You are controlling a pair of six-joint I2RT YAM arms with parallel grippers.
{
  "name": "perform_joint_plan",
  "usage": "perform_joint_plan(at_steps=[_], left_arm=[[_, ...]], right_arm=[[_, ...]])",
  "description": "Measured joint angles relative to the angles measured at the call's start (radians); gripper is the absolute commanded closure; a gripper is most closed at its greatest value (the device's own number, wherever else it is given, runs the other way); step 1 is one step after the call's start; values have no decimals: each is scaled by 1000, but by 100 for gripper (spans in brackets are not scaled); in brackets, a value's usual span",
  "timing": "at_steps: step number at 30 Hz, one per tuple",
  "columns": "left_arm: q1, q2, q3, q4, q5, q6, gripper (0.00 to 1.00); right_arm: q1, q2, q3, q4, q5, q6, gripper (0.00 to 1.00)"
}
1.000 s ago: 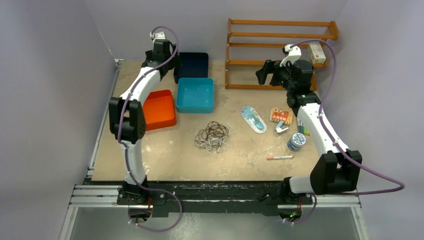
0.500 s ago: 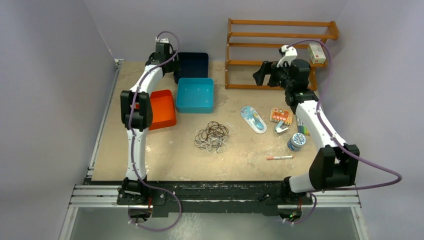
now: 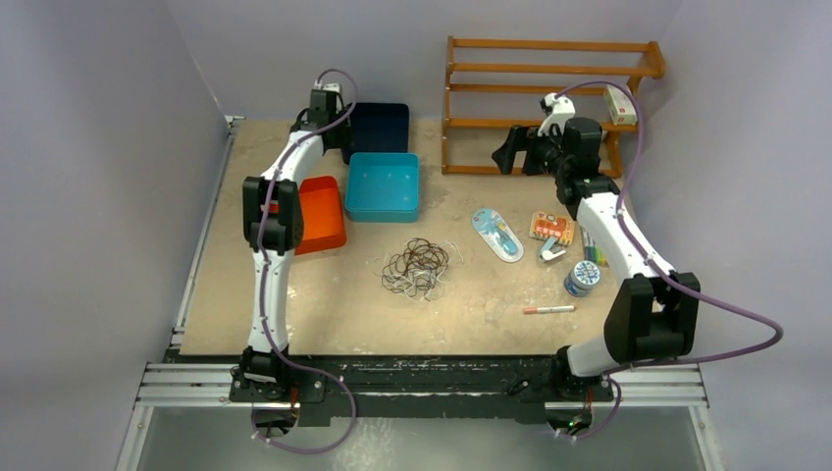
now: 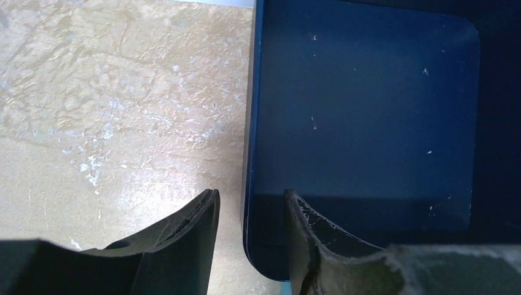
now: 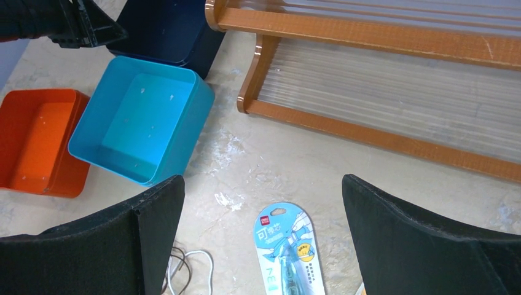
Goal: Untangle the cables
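The cables point(image 3: 417, 265) lie as a hand-sized tangle of dark and white loops mid-table, with no gripper touching them. Only a white and a dark loop of the cables point(image 5: 184, 264) show at the bottom of the right wrist view. My left gripper point(image 3: 334, 123) is far back at the dark blue bin point(image 3: 383, 128). In its wrist view the left gripper point(image 4: 249, 195) has its jaws partly closed on either side of that bin's point(image 4: 368, 123) left wall, with gaps on both sides. My right gripper point(image 3: 510, 152) hovers wide open by the shelf. Between the right gripper's point(image 5: 263, 178) fingers there is a blue blister pack on the table below.
A teal bin point(image 3: 383, 186) and an orange bin point(image 3: 319, 211) sit left of the tangle. A wooden shelf point(image 3: 549, 98) stands at the back right. A blue blister pack point(image 3: 497, 234), an orange packet point(image 3: 551, 226), a tape roll point(image 3: 583, 278) and a pen point(image 3: 549, 309) lie to the right.
The left arm has swung in toward the dark blue bin and its jaws have narrowed around the bin's wall. The right gripper has shifted slightly left and stayed wide open.
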Motion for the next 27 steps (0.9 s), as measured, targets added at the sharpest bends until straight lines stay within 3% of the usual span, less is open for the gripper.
perform_joint_plan(at_steps=[19, 27], left_arm=[[-35, 9, -3, 11, 53, 65, 99], [-49, -59, -116, 39, 59, 113, 100]], right_arm=[[145, 196, 76, -53, 18, -51, 1], [240, 344, 146, -49, 23, -51, 1]])
